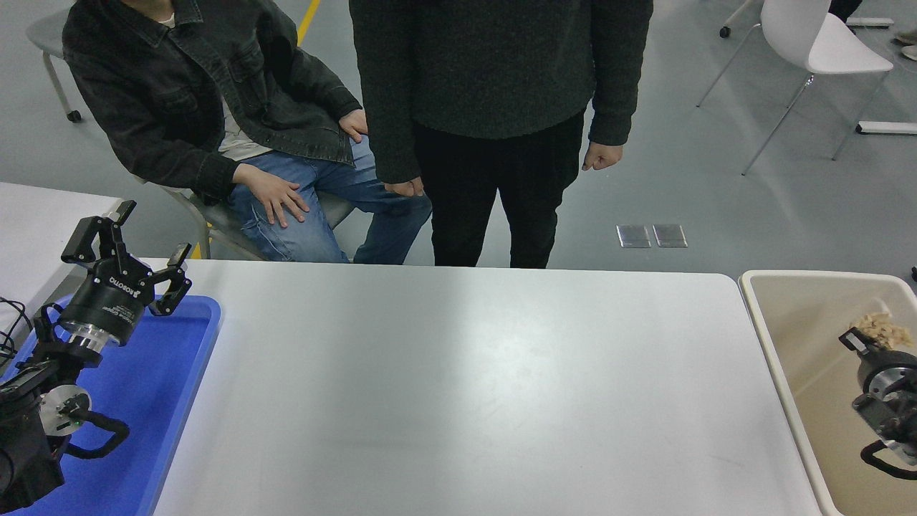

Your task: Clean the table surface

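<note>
Inside the beige bin (781, 337), the right tool (870, 331) pinches a tan wad (880, 330).

So the white counter (458, 387) sits bare in the middle. Left hand (132, 247) hovers over the blue tray (183, 387), fingers spread apart. Right hand (870, 337) is down inside the beige bin (777, 358) with a tan crumpled wad (877, 330) at its tip. Two people at the far side.

The right hand (870, 335) is half cut off, its grip unclear.
</note>
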Controlling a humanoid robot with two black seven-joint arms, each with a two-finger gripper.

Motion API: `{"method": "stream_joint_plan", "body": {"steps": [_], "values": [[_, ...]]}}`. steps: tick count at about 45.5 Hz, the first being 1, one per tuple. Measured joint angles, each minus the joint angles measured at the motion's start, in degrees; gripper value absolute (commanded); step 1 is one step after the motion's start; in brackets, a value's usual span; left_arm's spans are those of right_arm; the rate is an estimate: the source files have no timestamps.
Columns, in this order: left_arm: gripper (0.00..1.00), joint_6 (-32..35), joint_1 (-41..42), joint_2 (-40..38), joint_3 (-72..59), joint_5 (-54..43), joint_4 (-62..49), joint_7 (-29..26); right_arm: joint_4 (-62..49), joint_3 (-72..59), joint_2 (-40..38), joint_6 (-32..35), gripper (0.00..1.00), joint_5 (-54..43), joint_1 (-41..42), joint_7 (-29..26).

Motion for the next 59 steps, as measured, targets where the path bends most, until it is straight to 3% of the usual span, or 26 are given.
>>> {"method": "stream_joint_plan", "body": {"steps": [31,32,36,38,39,40,59], "values": [[1.00,0.0,0.0,0.0,0.0,0.0,0.0,0.0,-0.8,0.5,2.8,0.1,0.00,0.1,-1.8,-0.4],[1.00,0.0,0.0,0.0,0.0,0.0,0.0,0.0,-0.8,0.5,2.9,0.1,0.02,0.1,-1.8,-0.4],[1.00,0.0,0.0,0.0,0.0,0.0,0.0,0.0,-0.8,0.6,3.0,0.1,0.39,0.1,-1.8,-0.6],[1.00,0.0,0.0,0.0,0.0,0.0,0.0,0.0,-0.8,0.6,3.0,0.1,0.65,0.1,-1.8,-0.9],[1.00,0.0,0.0,0.0,0.0,0.0,0.0,0.0,-0.8,0.7,3.0,0.1,0.86,0.1,-1.8,-1.1],[1.00,0.0,0.0,0.0,0.0,0.0,0.0,0.0,-0.8,0.8,3.0,0.1,1.00,0.2,-1.8,-1.5],[1.00,0.0,0.0,0.0,0.0,0.0,0.0,0.0,-0.6,2.0,2.8,0.0,1.00,2.3,-1.1,-4.1]]}}
